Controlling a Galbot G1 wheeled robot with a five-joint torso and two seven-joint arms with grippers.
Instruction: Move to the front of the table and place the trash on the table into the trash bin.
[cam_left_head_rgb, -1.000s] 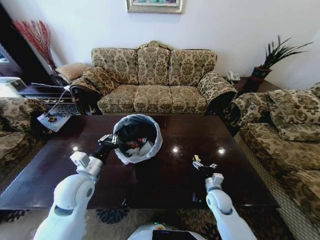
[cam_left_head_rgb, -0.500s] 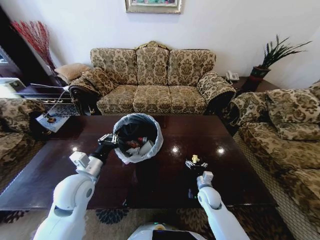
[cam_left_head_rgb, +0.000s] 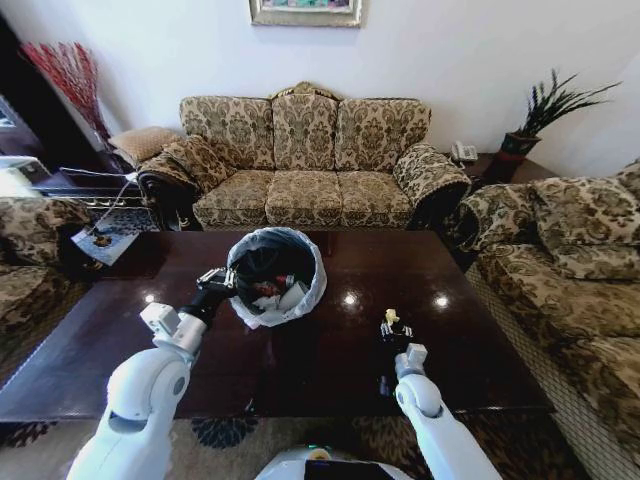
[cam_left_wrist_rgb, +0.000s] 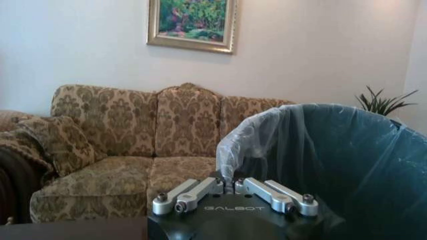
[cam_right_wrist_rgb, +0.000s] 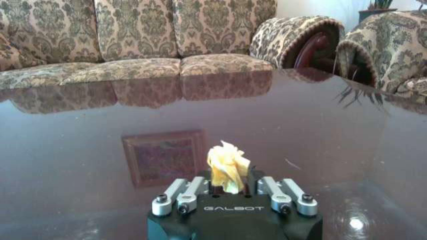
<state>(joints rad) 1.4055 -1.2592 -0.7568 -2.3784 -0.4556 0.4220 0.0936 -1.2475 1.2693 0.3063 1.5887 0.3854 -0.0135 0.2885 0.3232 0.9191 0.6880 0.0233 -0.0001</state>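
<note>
My right gripper (cam_left_head_rgb: 390, 325) was closing on a yellowish wrapper (cam_right_wrist_rgb: 228, 167), lower right; the bin (cam_left_head_rgb: 312, 262) lay up-left, beside my left gripper (cam_left_head_rgb: 215, 281).

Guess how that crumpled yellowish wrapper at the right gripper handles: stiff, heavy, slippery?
The wrapper is creased and crumpled, so probably thin, floppy and very light. It stands up between the right gripper fingers, so likely holds some shape. A loose pinch could let it slip or flutter off.

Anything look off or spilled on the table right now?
Nothing spilled. The trash bin stands on the table itself, tilted toward the left gripper at its rim. The right gripper is closing on a crumpled yellowish wrapper.
</note>
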